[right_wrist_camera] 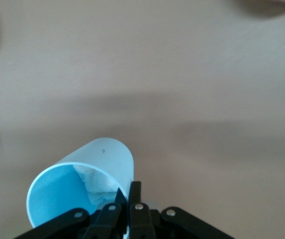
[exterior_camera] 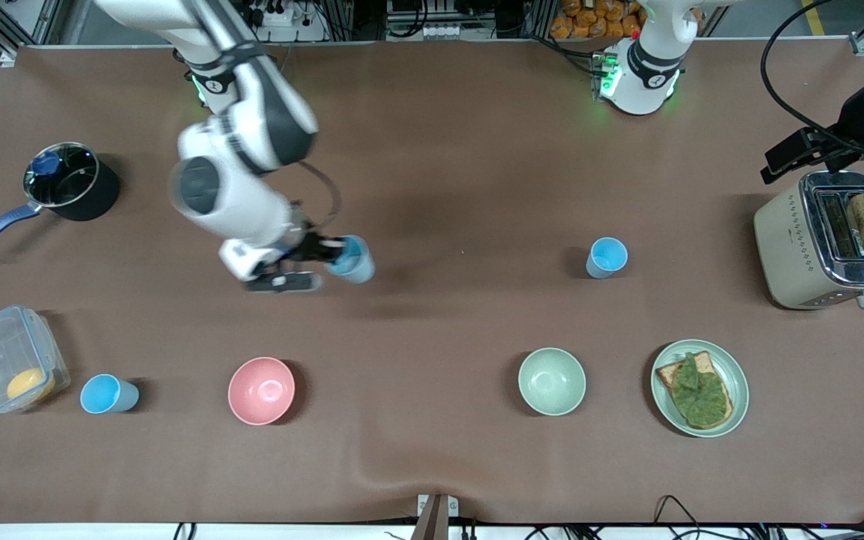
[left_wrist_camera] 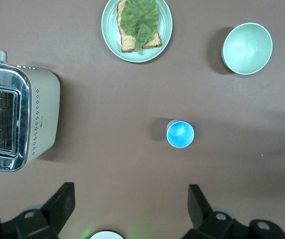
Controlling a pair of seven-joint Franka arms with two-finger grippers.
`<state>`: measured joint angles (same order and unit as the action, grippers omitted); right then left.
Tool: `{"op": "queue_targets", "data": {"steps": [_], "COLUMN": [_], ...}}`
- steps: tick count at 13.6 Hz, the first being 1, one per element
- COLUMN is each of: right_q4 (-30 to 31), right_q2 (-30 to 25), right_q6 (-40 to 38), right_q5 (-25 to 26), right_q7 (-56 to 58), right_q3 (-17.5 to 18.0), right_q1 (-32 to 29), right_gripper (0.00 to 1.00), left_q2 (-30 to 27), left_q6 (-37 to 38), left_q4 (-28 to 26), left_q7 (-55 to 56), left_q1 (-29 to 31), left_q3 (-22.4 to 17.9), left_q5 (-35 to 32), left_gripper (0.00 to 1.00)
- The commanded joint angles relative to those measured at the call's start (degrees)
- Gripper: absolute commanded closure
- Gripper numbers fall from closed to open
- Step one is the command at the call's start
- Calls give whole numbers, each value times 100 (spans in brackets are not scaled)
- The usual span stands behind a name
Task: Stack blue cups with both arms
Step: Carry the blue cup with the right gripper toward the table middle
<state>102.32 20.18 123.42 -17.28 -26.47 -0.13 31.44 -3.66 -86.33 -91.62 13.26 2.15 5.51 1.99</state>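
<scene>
A pale blue cup point(exterior_camera: 352, 259) with a white lump inside is pinched by its rim in the right gripper point(exterior_camera: 325, 251) and is held up in the air over the bare brown table point(exterior_camera: 432, 150), about midway along it. In the right wrist view the cup point(right_wrist_camera: 82, 189) is seen tilted, and the right gripper's fingers point(right_wrist_camera: 135, 199) are closed tight on its wall, one inside and one outside. A brighter blue cup point(exterior_camera: 607, 257) is stood upright on the table toward the left arm's end, well apart from the held cup. It is seen from above in the left wrist view point(left_wrist_camera: 180, 134). The left gripper point(left_wrist_camera: 130, 204) is held high over the table near its own base, and its fingers point(left_wrist_camera: 60, 204) are spread wide with nothing between them. A third blue cup point(exterior_camera: 107, 394) is stood toward the right arm's end, just beside a clear box point(exterior_camera: 12, 367) with something yellow in it. A pink bowl point(exterior_camera: 261, 390) and a pale green bowl point(exterior_camera: 551, 381) are set nearer the front camera than the brighter blue cup. A plate point(exterior_camera: 732, 375) with toast and a green leaf is set beside the green bowl. A toaster point(exterior_camera: 799, 247) with bread in it is stood at the left arm's end, and a black pot point(exterior_camera: 76, 187) with a blue handle at the right arm's end.
</scene>
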Motion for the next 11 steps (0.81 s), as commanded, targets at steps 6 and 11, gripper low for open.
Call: {"op": "queue_targets", "data": {"steps": [6, 11], "right_q4": [-1048, -1109], "right_q2": [1452, 1620], "right_q6": [-29, 321], "right_q5": [498, 444], "right_q7": [-1781, -2142], "right_q3": [-93, -84], "right_q1": [1109, 1408], "right_gripper": [100, 100], "left_q2": [-38, 14], "left_q6": [72, 81], "left_q4": [83, 83], "left_q7": [45, 62], "left_q1": [40, 5], "left_q3": [20, 20], "left_q5": [83, 65], "left_gripper": [0, 0]}}
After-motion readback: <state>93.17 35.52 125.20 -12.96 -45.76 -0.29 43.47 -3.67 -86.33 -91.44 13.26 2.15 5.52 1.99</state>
